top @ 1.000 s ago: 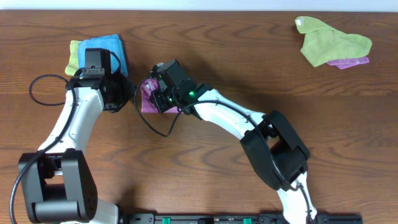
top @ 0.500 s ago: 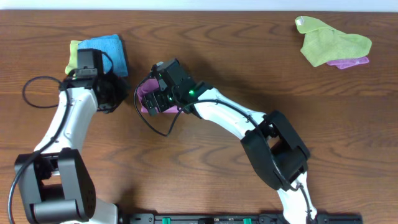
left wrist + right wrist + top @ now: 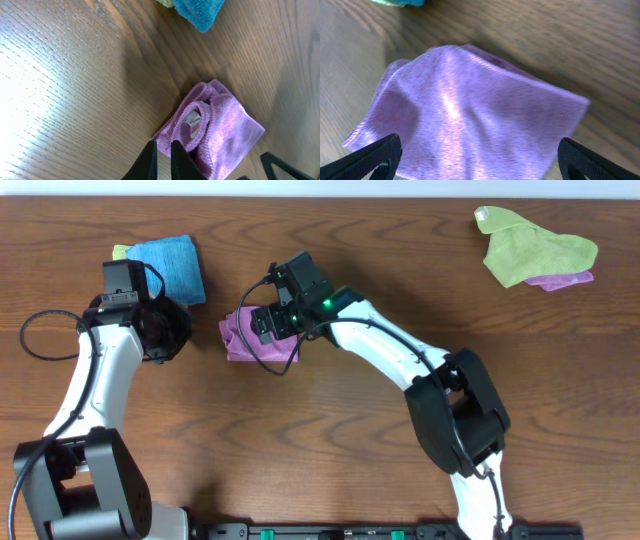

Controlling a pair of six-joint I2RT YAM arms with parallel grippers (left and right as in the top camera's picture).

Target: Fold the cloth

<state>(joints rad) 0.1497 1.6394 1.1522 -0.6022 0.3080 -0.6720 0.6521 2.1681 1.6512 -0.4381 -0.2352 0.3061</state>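
Note:
The cloth (image 3: 238,338) lies folded into a small purple wedge on the wooden table (image 3: 350,430), left of centre. In the left wrist view the cloth (image 3: 225,130) shows its white tag (image 3: 191,120) in a fold. My right gripper (image 3: 272,332) hovers over the cloth's right half. From the right wrist, that gripper (image 3: 480,152) stands wide open, one finger past each side of the cloth (image 3: 470,115), gripping nothing. My left gripper (image 3: 180,330) is left of the cloth and apart from it. Its fingers (image 3: 150,160) are almost together with only a thin slit, nothing between them.
A folded bright blue cloth (image 3: 172,262) rests on a lime-green one at the back left, close to the left arm. At the back right a crumpled lime-green cloth (image 3: 535,245) covers a purple one (image 3: 565,279). A black cable loop (image 3: 35,340) hangs left of the left arm.
My right gripper has opened wide, let go of the cloth and shifted right and back. The left arm has drawn away to the left. The cloth now lies flatter on the table.

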